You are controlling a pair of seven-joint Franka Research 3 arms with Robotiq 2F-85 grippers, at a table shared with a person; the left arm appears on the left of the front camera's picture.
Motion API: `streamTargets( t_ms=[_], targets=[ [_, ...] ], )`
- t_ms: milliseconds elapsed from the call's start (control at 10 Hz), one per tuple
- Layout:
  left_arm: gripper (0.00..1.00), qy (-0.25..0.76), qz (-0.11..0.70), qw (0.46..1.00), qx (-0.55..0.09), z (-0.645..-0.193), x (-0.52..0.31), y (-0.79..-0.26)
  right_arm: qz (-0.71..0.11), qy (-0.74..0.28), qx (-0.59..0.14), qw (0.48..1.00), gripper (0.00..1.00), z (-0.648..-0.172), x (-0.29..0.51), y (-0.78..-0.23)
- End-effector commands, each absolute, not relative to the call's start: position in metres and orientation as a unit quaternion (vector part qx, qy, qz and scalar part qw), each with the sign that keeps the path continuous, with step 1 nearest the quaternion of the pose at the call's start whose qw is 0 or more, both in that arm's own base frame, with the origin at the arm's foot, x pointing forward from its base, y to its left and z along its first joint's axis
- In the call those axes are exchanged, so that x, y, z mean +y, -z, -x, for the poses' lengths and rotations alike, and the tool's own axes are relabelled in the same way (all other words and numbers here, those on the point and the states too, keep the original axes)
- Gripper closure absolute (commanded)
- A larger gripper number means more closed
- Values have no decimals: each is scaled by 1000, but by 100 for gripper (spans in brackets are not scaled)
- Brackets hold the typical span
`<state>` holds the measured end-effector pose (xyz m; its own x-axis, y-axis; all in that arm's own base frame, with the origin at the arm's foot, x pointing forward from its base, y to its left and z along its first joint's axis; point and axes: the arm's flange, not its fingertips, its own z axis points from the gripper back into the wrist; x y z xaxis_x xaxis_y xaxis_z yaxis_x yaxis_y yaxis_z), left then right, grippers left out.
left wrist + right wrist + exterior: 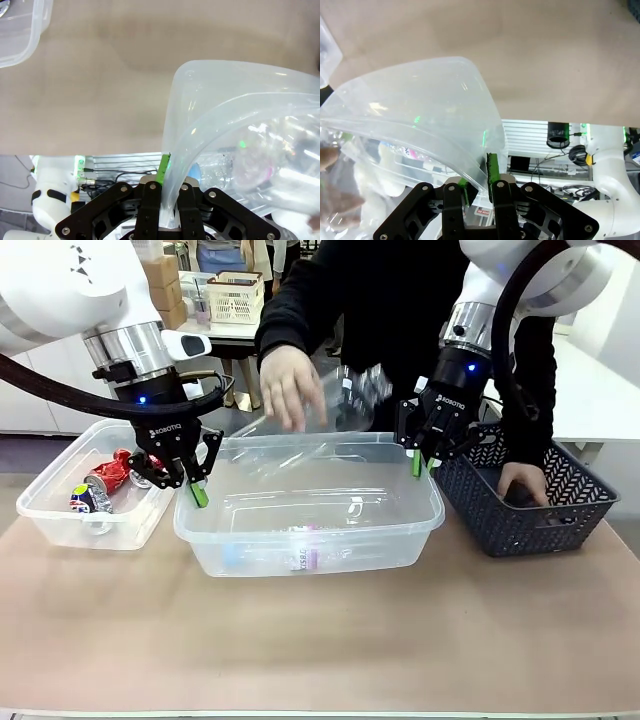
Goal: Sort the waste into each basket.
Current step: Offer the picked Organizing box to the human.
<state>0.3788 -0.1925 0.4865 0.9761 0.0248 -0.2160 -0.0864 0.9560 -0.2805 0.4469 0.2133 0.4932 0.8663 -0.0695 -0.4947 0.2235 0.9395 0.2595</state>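
Crushed red and blue cans (103,485) are already lying in the small clear rectangular tub (60,515); the middle clear plastic tub w/ bottles (310,502) is being pinched at its rim by left gripper (192,483) & right gripper (422,462), both clamped.

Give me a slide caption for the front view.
Both grippers, left and right, clamp the clear tub's rim while a person's hand hovers above.

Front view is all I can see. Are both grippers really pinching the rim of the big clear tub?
Observer: Yes. In the left wrist view the left gripper is shut on the big clear tub wall.
Operator: And the right one?
Observer: The right gripper is shut on the rim near a corner.
Operator: What lies inside?
Observer: A clear plastic bottle lies close behind the left gripper's pinch.
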Motion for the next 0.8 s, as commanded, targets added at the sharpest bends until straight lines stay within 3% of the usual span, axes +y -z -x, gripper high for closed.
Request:
streamTargets(
  t_ms=[0,700],
  targets=[
    [96,-38,151,983,98,-377,-185,-491,-160,81,248,952,91,-449,211,-494],
    [96,-38,151,983,98,-377,-185,-491,-160,81,248,952,91,-449,211,-494]
  ],
)
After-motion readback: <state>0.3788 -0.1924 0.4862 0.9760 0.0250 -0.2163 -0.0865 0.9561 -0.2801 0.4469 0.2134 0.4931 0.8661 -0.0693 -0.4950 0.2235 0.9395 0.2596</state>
